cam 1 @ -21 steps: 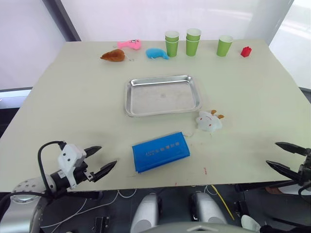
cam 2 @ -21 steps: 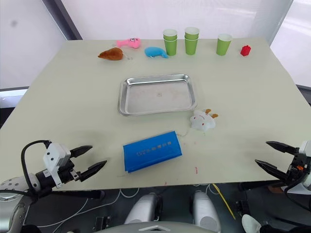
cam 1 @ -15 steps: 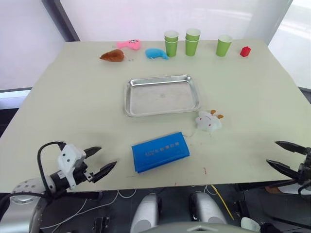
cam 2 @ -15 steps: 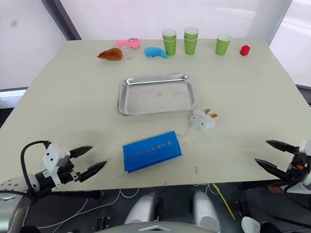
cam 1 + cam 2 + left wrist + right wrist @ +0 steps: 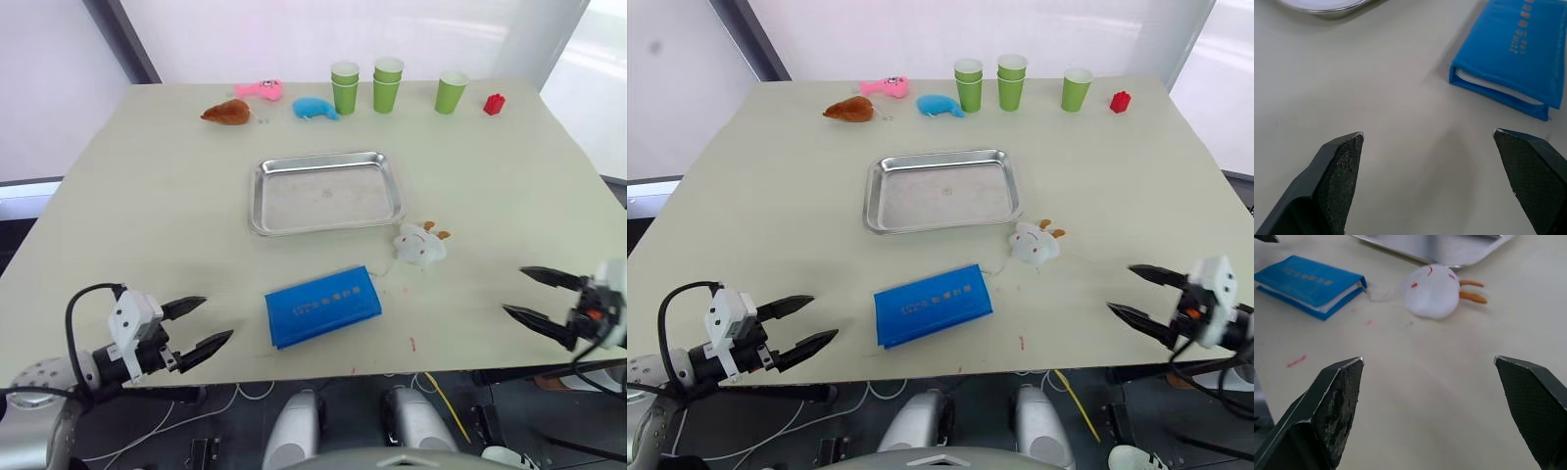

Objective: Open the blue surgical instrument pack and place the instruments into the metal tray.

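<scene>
The blue surgical instrument pack lies folded shut near the table's front edge, pale print facing up. The instruments are hidden. Beyond the pack sits the metal tray, shiny and with nothing in it. My left gripper is open over the front edge, to the left of the pack and apart from it. In the left wrist view, the pack shows its whitish lining at the fold. My right gripper is open over the front right of the table, well to the right of the pack. Both grippers hold nothing.
A white plush toy lies between the tray's near right corner and the pack. Along the far edge stand green cups, a red block, a blue plush, a pink toy and a brown toy.
My right gripper has moved inward over the table, toward the pack's side. The left gripper has shifted slightly left. The pack and the tray have not moved.
</scene>
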Robot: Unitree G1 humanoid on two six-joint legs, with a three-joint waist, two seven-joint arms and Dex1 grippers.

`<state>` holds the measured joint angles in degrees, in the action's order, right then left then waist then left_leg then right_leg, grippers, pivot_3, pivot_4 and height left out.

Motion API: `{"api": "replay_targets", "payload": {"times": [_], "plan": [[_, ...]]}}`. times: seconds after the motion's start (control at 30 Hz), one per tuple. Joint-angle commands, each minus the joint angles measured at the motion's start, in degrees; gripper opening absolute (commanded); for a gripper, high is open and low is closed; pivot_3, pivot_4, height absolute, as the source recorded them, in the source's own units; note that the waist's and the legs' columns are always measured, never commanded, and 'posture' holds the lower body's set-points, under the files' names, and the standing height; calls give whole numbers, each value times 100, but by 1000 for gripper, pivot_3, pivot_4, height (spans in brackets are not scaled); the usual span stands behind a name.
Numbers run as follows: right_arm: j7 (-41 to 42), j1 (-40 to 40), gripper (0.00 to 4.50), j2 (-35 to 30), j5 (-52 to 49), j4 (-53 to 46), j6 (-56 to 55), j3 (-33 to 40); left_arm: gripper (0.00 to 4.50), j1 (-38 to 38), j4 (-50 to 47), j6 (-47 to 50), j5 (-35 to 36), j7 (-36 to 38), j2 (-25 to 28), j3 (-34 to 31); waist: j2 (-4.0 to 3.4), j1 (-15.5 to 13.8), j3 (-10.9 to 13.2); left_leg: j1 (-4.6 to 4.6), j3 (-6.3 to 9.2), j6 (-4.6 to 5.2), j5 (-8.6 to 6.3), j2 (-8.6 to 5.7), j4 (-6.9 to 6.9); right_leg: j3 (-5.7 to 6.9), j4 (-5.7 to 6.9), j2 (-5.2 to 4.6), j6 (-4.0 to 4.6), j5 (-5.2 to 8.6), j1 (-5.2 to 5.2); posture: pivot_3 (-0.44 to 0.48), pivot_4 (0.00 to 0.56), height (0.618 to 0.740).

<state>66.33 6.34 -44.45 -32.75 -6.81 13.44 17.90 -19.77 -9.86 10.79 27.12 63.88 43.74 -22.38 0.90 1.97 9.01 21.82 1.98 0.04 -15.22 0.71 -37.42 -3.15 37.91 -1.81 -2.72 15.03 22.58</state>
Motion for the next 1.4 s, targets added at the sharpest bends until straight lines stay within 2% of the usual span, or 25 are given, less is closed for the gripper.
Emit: {"api": "replay_targets", "payload": {"times": [0.03, 0.07, 0.1, 0.13, 0.23, 0.3, 0.33, 0.4, 0.43, 0.7, 0.87, 1.4], "plan": [[-113, -247, 4482, -65, 22, -444, 322, -348, 4500, 81, 63, -16, 119, 338, 126, 116, 4, -1, 2, 1, 1, 1, 0, 0, 0, 0, -1, -1, -1, 0, 0, 0, 150, 740], [-140, -355, 4482, -61, 35, -510, 413, -480, 4500, 134, 95, -13, 124, 411, 142, 158, 7, -2, 4, 2, 3, 1, 0, 0, 0, 3, -1, -1, 0, 0, 1, 0, 150, 740], [-178, -457, 3910, -46, 62, -549, 477, -587, 3927, 186, 126, -14, 122, 473, 156, 198, 6, -3, 5, 3, 7, 1, 0, 1, 0, 7, 0, 0, 0, 0, 1, 0, 150, 740], [-203, -573, 3684, -33, 118, -569, 522, -719, 3699, 246, 169, -31, 108, 554, 185, 261, 6, -4, 5, 3, 8, 1, 0, 1, 0, 7, 1, -1, 0, 0, 1, 0, 150, 740], [-239, -907, 2375, 36, 352, -528, 498, -1113, 2455, 459, 306, -91, 29, 745, 239, 487, 6, -4, 6, 1, 8, 1, 0, 1, -1, 8, 2, 0, 0, 0, 1, 0, 150, 740], [-276, -1111, 1274, 109, 499, -463, 462, -1343, 1361, 623, 417, -157, -48, 835, 258, 636, 6, -6, 6, 1, 8, 1, 0, 1, -3, 8, 2, -1, 0, 0, 0, 0, 150, 740], [-293, -1218, 1010, 150, 597, -411, 435, -1470, 1096, 716, 470, -178, -71, 881, 260, 719, 6, -5, 6, 2, 7, 1, 0, 0, -2, 8, 2, 0, 0, -1, 1, 0, 150, 740], [-312, -1415, 102, 242, 829, -314, 382, -1785, 217, 889, 578, -259, -135, 1049, 287, 942, 5, -3, 6, 2, 8, 1, 0, 0, -3, 9, 2, 1, 0, -1, 1, 0, 150, 740], [-363, -1506, 40, 319, 924, -272, 384, -1918, 100, 969, 628, -290, -157, 1124, 287, 1042, 5, -2, 6, 3, 8, 0, 0, -1, -3, 10, 2, 1, 1, -1, 2, 0, 150, 740], [-689, -2157, 40, 991, 1584, 83, 428, -2807, 100, 1566, 881, -405, -292, 1338, 127, 1661, 5, 7, 7, 13, 15, 0, 0, -1, -2, 9, 8, 0, 1, -2, 18, 0, 150, 740], [-808, -2336, 40, 1258, 1856, 264, 383, -3112, 100, 1799, 1000, -450, -360, 1369, 81, 1880, 5, 1, 7, 17, 18, 1, 0, -4, -2, 13, 7, -3, 1, -3, 18, 0, 150, 740], [-895, -2638, 40, 1827, 2180, 545, 399, -3440, 100, 1994, 1346, -615, -420, 1312, -35, 1973, 5, 14, 7, 12, 37, 1, 0, -8, -3, 13, 14, -2, 1, -3, 18, 0, 150, 740]]}}
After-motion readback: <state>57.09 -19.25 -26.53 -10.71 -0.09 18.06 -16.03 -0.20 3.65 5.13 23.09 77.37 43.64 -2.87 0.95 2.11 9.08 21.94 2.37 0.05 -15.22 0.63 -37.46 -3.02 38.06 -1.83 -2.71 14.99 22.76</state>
